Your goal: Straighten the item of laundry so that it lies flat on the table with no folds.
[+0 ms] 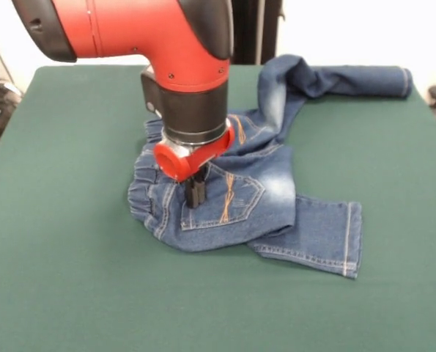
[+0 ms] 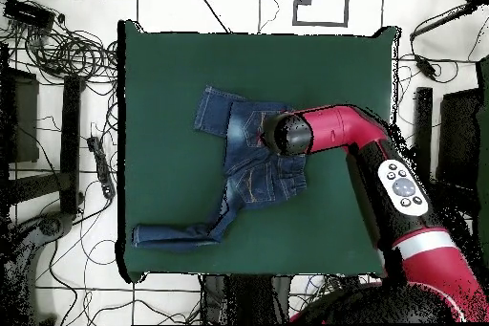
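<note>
Nearest the front camera, bare green counter (image 1: 71, 293) runs up to the small denim jeans (image 1: 276, 198), which lie crumpled a little toward the far side of centre. One leg is doubled under itself so its hemmed cuff (image 1: 346, 242) points toward the near right; the other leg (image 1: 349, 79) stretches away toward the far right corner, reaching almost to the counter's edge. The gathered elastic waistband (image 1: 141, 194) bunches at the left of the pile.

The end effector (image 1: 194, 192) comes straight down onto the back-pocket area just beside that waistband. Its dark fingers look pressed close together at the cloth, probably pinching a fold of denim, though the red wrist hides too much to say so, so I cannot tell whether it grips.

The relation that matters: the end effector sits at the waistband end, and the garment's length trails away from it to the right in the front view. Judging from that, drawing the waist leftward over open counter would pull along the long axis, and the folded leg would still need opening out.

From overhead, the jeans (image 2: 250, 174) are surrounded by plenty of free felt. Beyond the counter's rim (image 2: 122, 150), cables litter a pale floor.
</note>
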`<control>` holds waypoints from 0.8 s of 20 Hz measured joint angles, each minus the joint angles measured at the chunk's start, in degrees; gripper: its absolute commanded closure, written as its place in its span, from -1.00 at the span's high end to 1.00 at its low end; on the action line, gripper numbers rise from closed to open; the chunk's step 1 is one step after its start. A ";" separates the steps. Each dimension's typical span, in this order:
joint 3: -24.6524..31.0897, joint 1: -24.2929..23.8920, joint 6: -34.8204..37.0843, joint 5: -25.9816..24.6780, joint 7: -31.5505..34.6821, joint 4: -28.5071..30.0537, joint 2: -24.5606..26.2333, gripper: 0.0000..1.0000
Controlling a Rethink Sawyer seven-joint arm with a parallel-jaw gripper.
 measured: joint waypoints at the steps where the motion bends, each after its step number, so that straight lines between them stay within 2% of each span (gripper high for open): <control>1: 0.09 -0.16 0.00 -0.02 -0.28 0.02 -0.01 -1.00; 11: 2.65 -5.25 0.00 0.07 -9.30 -1.28 3.65 -1.00; 16: 6.02 -8.80 1.33 1.04 -18.31 -1.55 5.41 -1.00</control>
